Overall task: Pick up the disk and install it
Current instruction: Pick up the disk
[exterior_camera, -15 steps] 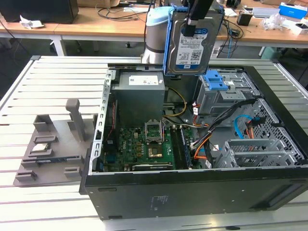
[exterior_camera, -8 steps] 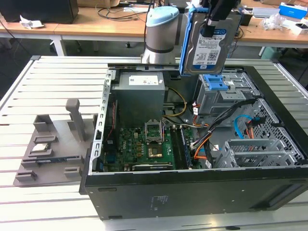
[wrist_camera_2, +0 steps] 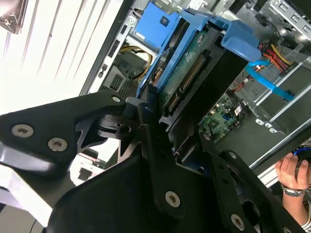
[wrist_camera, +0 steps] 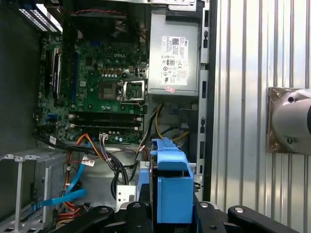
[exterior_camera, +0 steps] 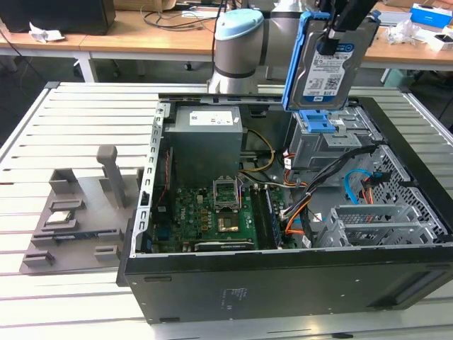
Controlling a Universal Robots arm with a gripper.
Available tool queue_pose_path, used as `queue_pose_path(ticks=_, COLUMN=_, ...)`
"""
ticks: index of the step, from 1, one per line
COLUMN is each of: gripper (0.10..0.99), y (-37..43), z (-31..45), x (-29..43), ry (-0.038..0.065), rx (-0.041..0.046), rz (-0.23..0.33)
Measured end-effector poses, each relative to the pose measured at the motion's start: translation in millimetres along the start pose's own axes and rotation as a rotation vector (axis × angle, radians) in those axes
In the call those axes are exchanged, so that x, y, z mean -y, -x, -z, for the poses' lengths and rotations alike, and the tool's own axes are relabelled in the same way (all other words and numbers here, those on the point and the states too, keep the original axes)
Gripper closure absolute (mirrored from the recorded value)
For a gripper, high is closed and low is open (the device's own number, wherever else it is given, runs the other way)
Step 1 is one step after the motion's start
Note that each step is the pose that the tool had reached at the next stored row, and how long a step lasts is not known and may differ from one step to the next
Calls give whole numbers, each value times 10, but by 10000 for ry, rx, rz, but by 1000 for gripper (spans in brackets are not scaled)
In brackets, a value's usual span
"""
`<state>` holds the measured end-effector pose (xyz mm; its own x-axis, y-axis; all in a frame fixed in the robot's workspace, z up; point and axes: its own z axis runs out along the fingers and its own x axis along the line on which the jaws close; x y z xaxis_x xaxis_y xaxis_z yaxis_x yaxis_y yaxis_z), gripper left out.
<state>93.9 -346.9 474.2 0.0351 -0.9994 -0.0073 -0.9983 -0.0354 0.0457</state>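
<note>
Silver metal framed in blue plastic, the disk [exterior_camera: 329,67] is judged stiff, fairly heavy for its bulk and easily harmed by knocks. A hold across its flat faces near one end is thought safest, clear of the green circuit board and connector seen in the second wrist view. It is pinched that way, near its upper end, by the claw [exterior_camera: 331,41]. It is hung upright just above the drive cage [exterior_camera: 322,145] inside the open computer case [exterior_camera: 283,283]; whether its lower edge touches the cage cannot be told. The arm [exterior_camera: 238,42] is stood behind the case, with its wrist carried over the cage and pointed downward.
</note>
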Motion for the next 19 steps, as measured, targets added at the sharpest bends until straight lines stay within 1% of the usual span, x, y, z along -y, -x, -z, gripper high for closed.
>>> queue_pose_path(ticks=2, gripper=725, y=-2, z=3, x=61, ry=1, rx=0, rz=-1)
queue_pose_path(ticks=3, gripper=725, y=-4, z=6, x=137, ry=0, rx=0, rz=-2)
queue_pose_path(ticks=4, gripper=725, y=-6, z=9, x=193, ry=0, rx=0, rz=0)
queue_pose_path(ticks=6, gripper=725, y=-8, z=12, x=255, ry=1, rx=0, rz=-2)
queue_pose_path(ticks=7, gripper=725, y=-10, z=15, x=312, ry=0, rx=-1, rz=0)
queue_pose_path(ticks=13, gripper=725, y=-16, z=22, x=491, ry=0, rx=0, rz=-1)
queue_pose_path(ticks=14, gripper=725, y=-18, z=25, x=555, ry=1, rx=0, rz=-1)
queue_pose_path(ticks=16, gripper=725, y=-21, z=30, x=651, ry=1, rx=0, rz=0)
queue_pose_path(ticks=18, gripper=725, y=-23, z=33, x=716, ry=0, rx=-1, rz=-2)
queue_pose_path(ticks=19, gripper=725, y=-25, z=36, x=772, ry=1, rx=-1, rz=-1)
